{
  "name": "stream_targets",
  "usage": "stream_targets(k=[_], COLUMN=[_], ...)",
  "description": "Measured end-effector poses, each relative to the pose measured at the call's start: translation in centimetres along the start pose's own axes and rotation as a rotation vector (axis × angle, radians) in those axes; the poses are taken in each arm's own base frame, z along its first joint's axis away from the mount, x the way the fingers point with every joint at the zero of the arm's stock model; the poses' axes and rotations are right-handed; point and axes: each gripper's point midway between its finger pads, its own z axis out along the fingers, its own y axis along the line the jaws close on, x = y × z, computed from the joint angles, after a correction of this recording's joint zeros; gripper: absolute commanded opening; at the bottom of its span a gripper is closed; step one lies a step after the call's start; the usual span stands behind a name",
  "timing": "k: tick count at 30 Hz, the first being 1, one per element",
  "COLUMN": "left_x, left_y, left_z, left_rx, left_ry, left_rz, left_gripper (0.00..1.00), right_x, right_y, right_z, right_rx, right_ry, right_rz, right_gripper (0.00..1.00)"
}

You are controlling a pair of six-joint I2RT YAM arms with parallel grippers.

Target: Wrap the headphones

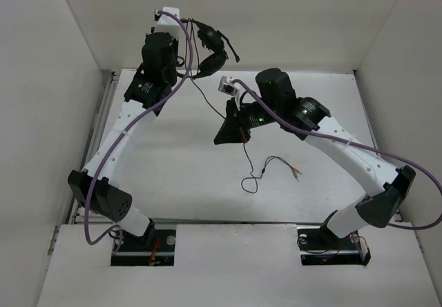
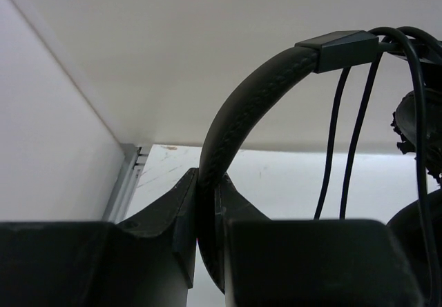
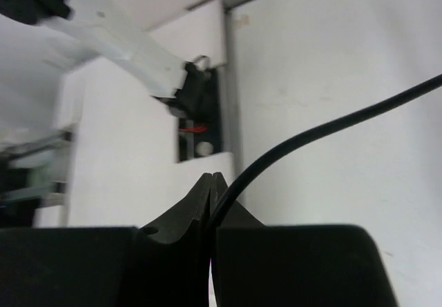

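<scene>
Above the far edge of the worktop (image 1: 173,183), left of centre, I see my left gripper (image 2: 207,207) clamped on the headphones (image 1: 213,50) (by the headband); mid-worktop, my right gripper (image 3: 213,196) pinches their cable (image 3: 331,124).

White table (image 1: 173,176), matte, w/ walls at left, right and far side. Lying directly on it, right of centre: end part of thin black headphones cable (image 1: 249,183), curled in small loop, then running right to small plugs (image 1: 297,173). At near edge, in dark cut-outs: left arm base (image 1: 143,243) and right arm base (image 1: 331,245).
</scene>
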Motion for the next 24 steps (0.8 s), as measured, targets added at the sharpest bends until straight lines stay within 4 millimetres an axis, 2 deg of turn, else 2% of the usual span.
stream_targets(k=[5,11,14,18,24], left_x=[2.9,5.5,6.8,9.3,12.3], left_y=[-1.0,-1.9,-2.7,-4.8,-9.0], left_z=[-1.0,-2.4,-3.4,-5.3,-8.7], left_rx=[0.041,0.106,0.153,0.257,0.452], left_ry=[0.067,0.157,0.191,0.249,0.319], left_rz=[0.127,0.267,0.324,0.391,0.459], left_gripper=[0.02,0.02,0.03,0.03,0.03], right_x=[-0.1,-1.0,-2.4,-4.4,-7.8], right_y=[-2.2,-7.9,-10.6,-13.0,-14.7], right_z=[-2.5,-7.3,-10.3,-13.5,-15.8], right_rx=[0.244,0.591,0.783,0.975,1.148], right_ry=[0.068,0.193,0.242,0.268,0.266], right_rz=[-0.227,-0.441,-0.542,-0.632,-0.737], right_gripper=[0.01,0.0,0.0,0.0,0.0])
